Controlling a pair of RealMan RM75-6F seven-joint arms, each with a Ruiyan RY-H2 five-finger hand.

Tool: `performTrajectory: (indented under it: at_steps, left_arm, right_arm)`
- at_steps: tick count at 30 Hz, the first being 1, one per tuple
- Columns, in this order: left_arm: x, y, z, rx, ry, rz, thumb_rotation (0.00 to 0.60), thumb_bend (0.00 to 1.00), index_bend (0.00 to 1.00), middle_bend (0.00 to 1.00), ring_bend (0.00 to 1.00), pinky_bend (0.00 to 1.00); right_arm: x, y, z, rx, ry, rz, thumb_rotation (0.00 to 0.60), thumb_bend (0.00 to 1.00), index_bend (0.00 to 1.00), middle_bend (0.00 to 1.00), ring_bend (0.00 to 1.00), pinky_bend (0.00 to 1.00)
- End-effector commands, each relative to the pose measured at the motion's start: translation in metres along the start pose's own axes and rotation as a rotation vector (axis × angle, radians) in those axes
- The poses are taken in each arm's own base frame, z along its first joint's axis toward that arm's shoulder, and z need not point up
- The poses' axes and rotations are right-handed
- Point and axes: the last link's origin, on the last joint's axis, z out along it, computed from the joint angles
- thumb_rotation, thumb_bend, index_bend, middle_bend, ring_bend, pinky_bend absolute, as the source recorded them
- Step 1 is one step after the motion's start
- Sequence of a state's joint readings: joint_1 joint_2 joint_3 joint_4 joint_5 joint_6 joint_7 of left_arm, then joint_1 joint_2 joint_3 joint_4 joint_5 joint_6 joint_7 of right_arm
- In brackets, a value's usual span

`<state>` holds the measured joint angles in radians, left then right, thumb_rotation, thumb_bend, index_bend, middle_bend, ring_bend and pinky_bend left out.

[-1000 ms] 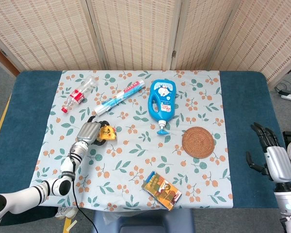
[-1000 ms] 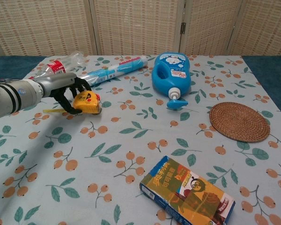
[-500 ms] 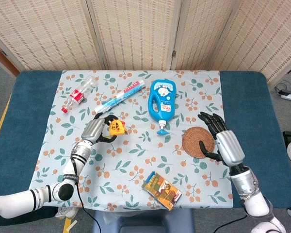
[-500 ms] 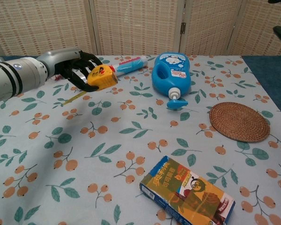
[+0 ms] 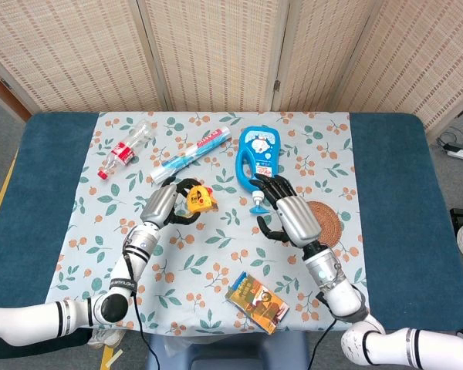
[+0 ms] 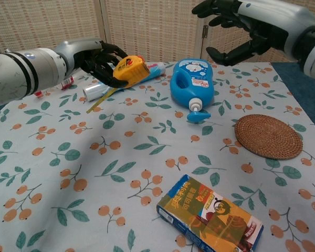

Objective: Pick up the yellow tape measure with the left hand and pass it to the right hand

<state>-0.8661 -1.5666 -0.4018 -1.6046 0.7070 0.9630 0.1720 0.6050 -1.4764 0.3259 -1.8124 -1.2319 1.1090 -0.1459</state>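
Where the cloth meets the far left: a clear plastic bottle (image 5: 126,149) with a red label lies on its side on the tabletop (image 5: 54,154), which wears a leaf-and-berry patterned cloth (image 5: 216,247).
Foil roll: a blue and silver roll (image 5: 191,153) lies slanted just right of the bottle, behind the left hand.
Left hand: the left hand (image 5: 163,203) is raised off the cloth, its dark fingers (image 6: 97,65) clamped round the yellow tape measure (image 6: 129,70).
Tape measure: held in the air above the cloth, to the left of the blue bottle, with a short length of yellow blade (image 6: 101,100) hanging down from it toward the foil roll.
Blue bottle: a blue detergent bottle (image 5: 258,163) with a cartoon face lies flat at mid-table, spout toward the near edge.
Right hand: the right hand (image 5: 290,214) hovers above the cloth to the right of the tape measure, fingers (image 6: 220,10) spread apart and holding nothing, palm turned toward the left hand; the two hands are apart.
Coaster: a round woven coaster (image 6: 269,136) lies on the cloth to the right of the blue bottle.
Near edge: a colourful printed box (image 6: 210,218) lies flat.
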Motion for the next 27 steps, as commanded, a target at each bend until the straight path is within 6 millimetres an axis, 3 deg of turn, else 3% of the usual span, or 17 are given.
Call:
performTrajectory:
  at_steps: [1, 13, 27]
  left_arm:
    - [-0.003, 0.006, 0.001, -0.002, -0.007, -0.024, 0.6, 0.39, 0.52, 0.5, 0.39, 0.08]
    - [-0.013, 0.014, 0.002, -0.004, -0.005, -0.024, 0.6, 0.39, 0.52, 0.5, 0.39, 0.08]
    - [-0.014, 0.016, 0.003, -0.003, 0.005, -0.03, 0.6, 0.39, 0.52, 0.5, 0.39, 0.09]
  right_arm:
    - [-0.008, -0.004, 0.012, -0.006, -0.019, 0.005, 0.6, 0.54, 0.14, 0.08, 0.08, 0.0]
    - [-0.023, -0.016, 0.04, -0.031, -0.086, -0.047, 0.6, 0.49, 0.05, 0.01, 0.08, 0.0]
    - [-0.036, -0.024, 0.055, -0.043, -0.141, -0.035, 0.6, 0.49, 0.01, 0.0, 0.07, 0.0]
